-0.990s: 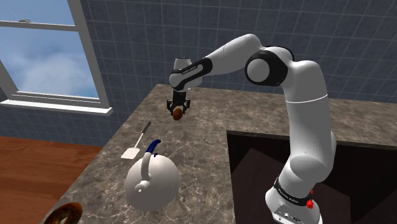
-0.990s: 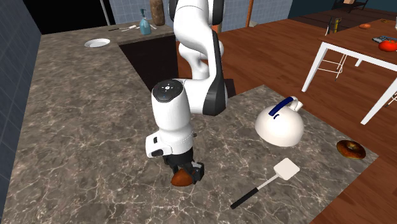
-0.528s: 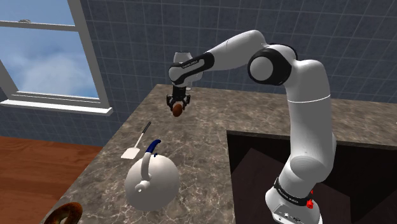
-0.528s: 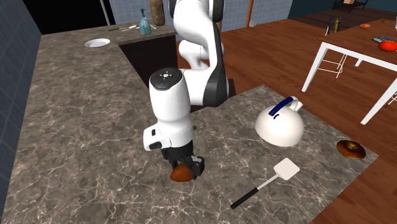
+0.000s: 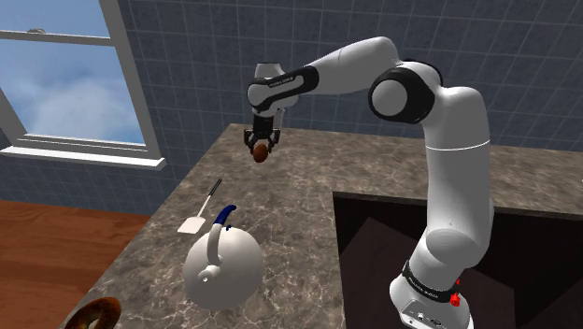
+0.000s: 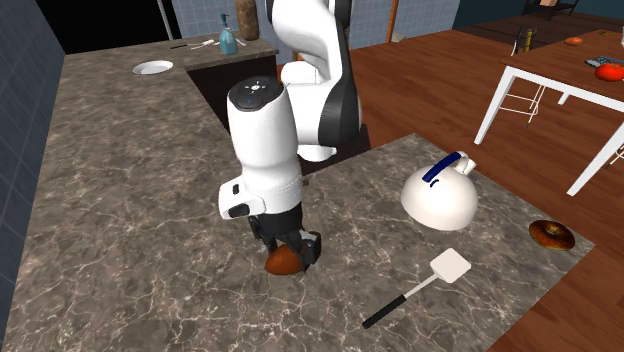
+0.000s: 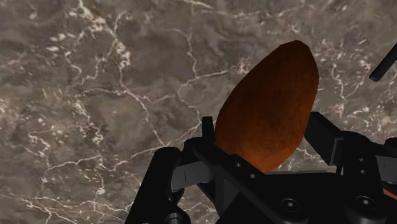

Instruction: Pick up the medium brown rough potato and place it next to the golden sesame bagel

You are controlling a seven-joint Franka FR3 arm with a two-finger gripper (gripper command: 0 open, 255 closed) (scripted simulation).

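A reddish-brown potato (image 5: 261,153) (image 6: 283,260) (image 7: 270,108) hangs clear above the marble counter (image 5: 299,201), clasped in my black gripper (image 5: 262,148) (image 6: 287,252) (image 7: 267,137), which is shut on it. The brown bagel (image 5: 94,314) (image 6: 551,234) lies at the counter's near corner in the shoulder view, far from the gripper, nearer the camera than the white kettle (image 5: 220,265) (image 6: 439,194) and the spatula (image 5: 202,207) (image 6: 418,288).
A dark gap (image 5: 448,243) opens in the counter beside my stand. Blue tiled wall and a window (image 5: 65,84) back the counter. In the second exterior view a white table (image 6: 560,90) stands on the wood floor, and a plate (image 6: 153,67) and a bottle (image 6: 227,38) sit on the far part of the counter.
The arm has lifted the potato higher off the counter over the last second; the gripper stays shut on it. Kettle, spatula and bagel have not moved.
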